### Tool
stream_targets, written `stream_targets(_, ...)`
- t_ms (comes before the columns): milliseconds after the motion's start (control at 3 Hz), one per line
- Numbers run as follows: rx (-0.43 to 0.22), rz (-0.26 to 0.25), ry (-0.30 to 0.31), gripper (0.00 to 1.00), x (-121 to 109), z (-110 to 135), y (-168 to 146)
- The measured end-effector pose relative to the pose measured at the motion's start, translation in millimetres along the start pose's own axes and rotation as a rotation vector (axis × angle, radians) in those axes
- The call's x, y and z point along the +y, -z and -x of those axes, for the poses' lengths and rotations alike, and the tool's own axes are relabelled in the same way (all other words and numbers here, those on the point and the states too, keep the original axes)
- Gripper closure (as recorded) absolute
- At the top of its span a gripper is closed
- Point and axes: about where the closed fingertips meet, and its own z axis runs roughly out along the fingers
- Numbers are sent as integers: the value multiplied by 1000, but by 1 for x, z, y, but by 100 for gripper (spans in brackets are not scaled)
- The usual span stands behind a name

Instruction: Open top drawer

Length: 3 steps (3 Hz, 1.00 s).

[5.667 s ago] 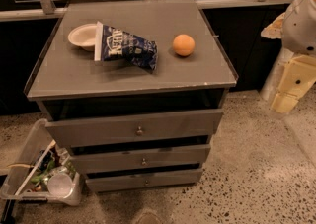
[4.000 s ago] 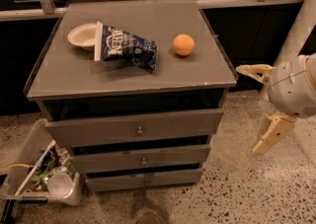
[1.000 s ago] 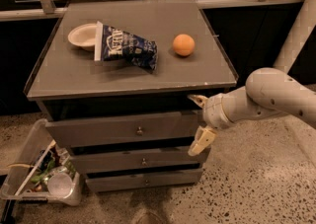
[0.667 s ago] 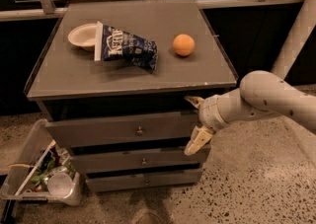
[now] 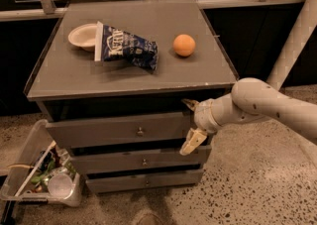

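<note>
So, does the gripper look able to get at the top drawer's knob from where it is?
Probably yes. The gripper hangs open at the right end of the top drawer, level with its front. The knob sits at the middle of that front, to the gripper's side, and nothing stands between them.

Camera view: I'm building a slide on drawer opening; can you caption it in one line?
Robot gripper, jaws open, at the right end of the top drawer front, right of its knob.

Top drawer (image 5: pixel 114 129), wide grey front, small round knob (image 5: pixel 140 131), closed, end effector (image 5: pixel 190 123) spread before its right end
</note>
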Motion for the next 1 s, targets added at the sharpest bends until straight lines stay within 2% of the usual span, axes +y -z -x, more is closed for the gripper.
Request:
stream_targets(333,13,1,-13,0,-3,-13,-21)
stream_targets(667,13,1,-13,18,-4,-11,-19)
stream_targets(1000,13,1,-13,41,-4,-11,-19)
